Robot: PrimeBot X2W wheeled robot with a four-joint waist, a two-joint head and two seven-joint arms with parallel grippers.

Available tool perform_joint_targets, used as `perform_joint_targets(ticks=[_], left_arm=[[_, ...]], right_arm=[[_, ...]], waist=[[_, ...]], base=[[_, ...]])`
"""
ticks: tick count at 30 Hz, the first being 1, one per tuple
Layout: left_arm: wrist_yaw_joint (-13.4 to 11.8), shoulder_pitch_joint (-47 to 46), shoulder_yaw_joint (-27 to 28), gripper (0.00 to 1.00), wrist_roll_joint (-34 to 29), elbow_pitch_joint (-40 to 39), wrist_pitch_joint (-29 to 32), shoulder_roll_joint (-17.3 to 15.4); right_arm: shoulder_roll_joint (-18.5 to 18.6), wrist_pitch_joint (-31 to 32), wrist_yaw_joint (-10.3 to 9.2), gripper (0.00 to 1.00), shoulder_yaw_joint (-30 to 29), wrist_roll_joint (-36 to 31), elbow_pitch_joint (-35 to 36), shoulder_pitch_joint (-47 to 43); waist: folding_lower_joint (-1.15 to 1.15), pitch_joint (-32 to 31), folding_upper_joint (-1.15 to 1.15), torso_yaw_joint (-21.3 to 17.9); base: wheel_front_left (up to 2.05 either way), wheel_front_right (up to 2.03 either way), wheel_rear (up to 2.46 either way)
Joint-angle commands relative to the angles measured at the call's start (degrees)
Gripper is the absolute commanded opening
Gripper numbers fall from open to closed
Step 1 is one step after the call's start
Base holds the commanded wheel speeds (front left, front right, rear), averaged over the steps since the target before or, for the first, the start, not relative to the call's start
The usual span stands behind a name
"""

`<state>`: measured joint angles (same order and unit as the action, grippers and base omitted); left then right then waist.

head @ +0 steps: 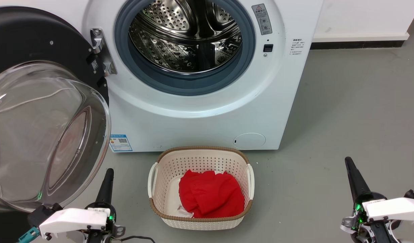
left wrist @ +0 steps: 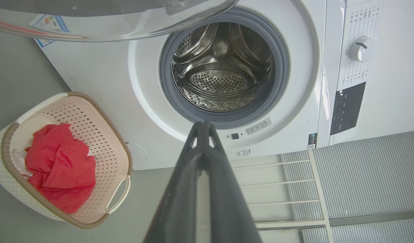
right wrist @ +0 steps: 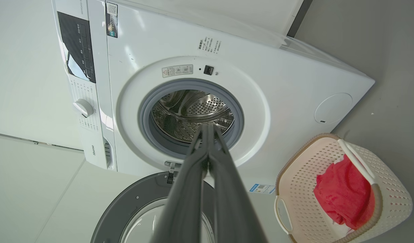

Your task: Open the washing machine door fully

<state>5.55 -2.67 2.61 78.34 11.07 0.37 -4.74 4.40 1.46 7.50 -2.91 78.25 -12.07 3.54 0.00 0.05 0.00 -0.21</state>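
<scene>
- The left gripper (head: 109, 172) is seen with its two dark fingers pressed together at the tips, nothing being held between them; the same closed pair is shown in the left wrist view (left wrist: 203, 125).
- The right gripper (head: 348, 160) is likewise seen with its jaws together and empty, which is confirmed in the right wrist view (right wrist: 207, 127).
- The washing machine door (head: 35, 111) is found standing open on its hinge (head: 100, 50), just to the outer side of the left jaws, its clear glass bowl bulging towards them. A gap between bowl and fingertips is shown in the left wrist view.
- The washing machine (head: 193, 114) is placed ahead of both pairs of jaws, with its steel drum (head: 186, 37) and grey-blue gasket (head: 180, 84) fully uncovered.
- A cream basket (head: 200, 149) is set on the grey floor (head: 345, 101) between the two grippers, nearer the left jaws, just in front of the machine.
- A red cloth (head: 210, 197) is held inside the basket.
- A blue sticker (head: 120, 142) is seen low on the machine front, beyond the left fingertips, and a round cap (head: 249, 140) is seen beyond the basket.
</scene>
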Motion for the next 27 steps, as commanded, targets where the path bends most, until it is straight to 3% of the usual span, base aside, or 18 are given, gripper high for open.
perform_joint_targets(ticks=[1, 27], left_arm=[[0.3, -1.3, 0.3, 0.0, 1.2, 0.0, 0.3, -0.2], [1.8, -3.4, 1.5, 0.0, 13.5, 2.5, 3.8, 0.2]], right_arm=[[0.2, 0.2, 0.0, 0.0, -0.1, 1.1, 0.0, 1.4], [-0.2, 3.2, -0.01, 0.0, -1.5, 13.4, -1.6, 2.6]], waist=[[0.0, 0.0, 0.0, 0.0], [0.0, 0.1, 0.0, 0.2]], base=[[0.0, 0.0, 0.0], [0.0, 0.0, 0.0]])
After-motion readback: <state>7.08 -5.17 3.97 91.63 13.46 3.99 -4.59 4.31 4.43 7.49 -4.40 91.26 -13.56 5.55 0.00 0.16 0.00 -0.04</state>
